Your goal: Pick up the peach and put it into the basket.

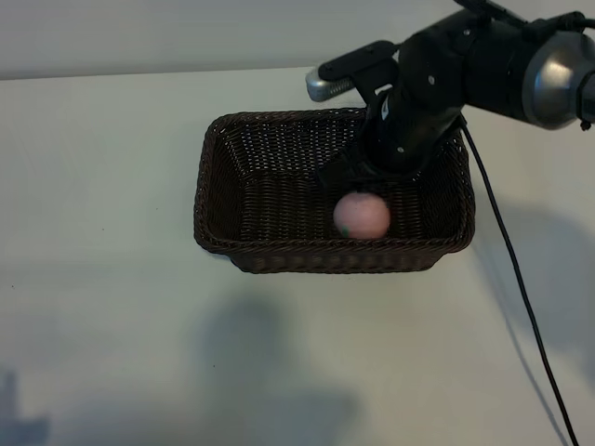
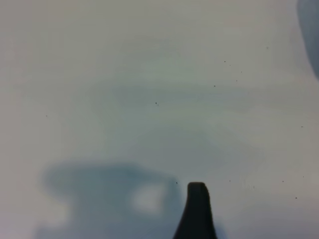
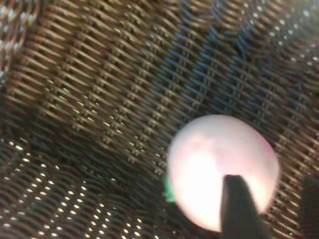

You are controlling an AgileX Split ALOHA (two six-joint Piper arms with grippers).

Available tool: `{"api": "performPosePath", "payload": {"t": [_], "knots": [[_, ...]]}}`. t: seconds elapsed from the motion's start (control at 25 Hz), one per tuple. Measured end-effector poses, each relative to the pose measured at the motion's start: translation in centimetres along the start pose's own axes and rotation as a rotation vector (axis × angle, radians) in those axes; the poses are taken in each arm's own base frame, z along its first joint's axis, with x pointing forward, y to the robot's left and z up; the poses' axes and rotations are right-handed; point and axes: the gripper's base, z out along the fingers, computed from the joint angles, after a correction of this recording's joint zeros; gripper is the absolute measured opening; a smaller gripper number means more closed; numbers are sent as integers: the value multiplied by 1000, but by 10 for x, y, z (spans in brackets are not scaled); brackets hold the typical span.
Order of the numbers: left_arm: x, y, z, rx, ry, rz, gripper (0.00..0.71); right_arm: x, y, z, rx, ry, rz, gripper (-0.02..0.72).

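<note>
The pale-pink peach (image 1: 361,215) lies inside the dark-brown wicker basket (image 1: 270,255), close to its near wall and right of the middle. My right gripper (image 1: 370,178) hangs just above and behind the peach, inside the basket. In the right wrist view the peach (image 3: 214,159), with its small green leaf mark, rests on the woven floor beyond the fingers. My right gripper (image 3: 274,199) is open: one dark fingertip (image 3: 239,204) crosses in front of the fruit and the other shows at the picture's edge. Of the left arm only one dark fingertip (image 2: 197,204) shows, over bare table.
The basket stands at the middle of a pale table (image 1: 112,307). A black cable (image 1: 521,288) runs from the right arm down across the table at the right. Soft shadows lie on the table in front of the basket.
</note>
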Motion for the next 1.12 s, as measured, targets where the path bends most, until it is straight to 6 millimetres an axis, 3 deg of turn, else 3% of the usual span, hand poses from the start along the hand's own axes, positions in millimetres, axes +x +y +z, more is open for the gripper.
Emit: {"api": "performPosePath", "payload": {"t": [0.12,0.2,0.36,0.48,0.6,0.76,0.96,1.12], "knots": [[0,0,0,0,0,0,595,-7,1,-10,0,11,-2,519],[0,0,0,0,0,0,595,-13,2,-20,-1,11,-3,578],[0,0,0,0,0,0,595,-24,4,-50,-3,-37,-9,588],[0,0,0,0,0,0,595,-31,-7,-72,3,-89,14,570],[0,0,0,0,0,0,594,-33,-41,-87,38,-110,81,565],[0,0,0,0,0,0,594,-24,-112,-99,121,-79,204,564],[0,0,0,0,0,6,594,1,-197,-114,219,-39,363,562],[0,-1,0,6,0,-2,594,21,-232,-123,248,10,437,562]]}}
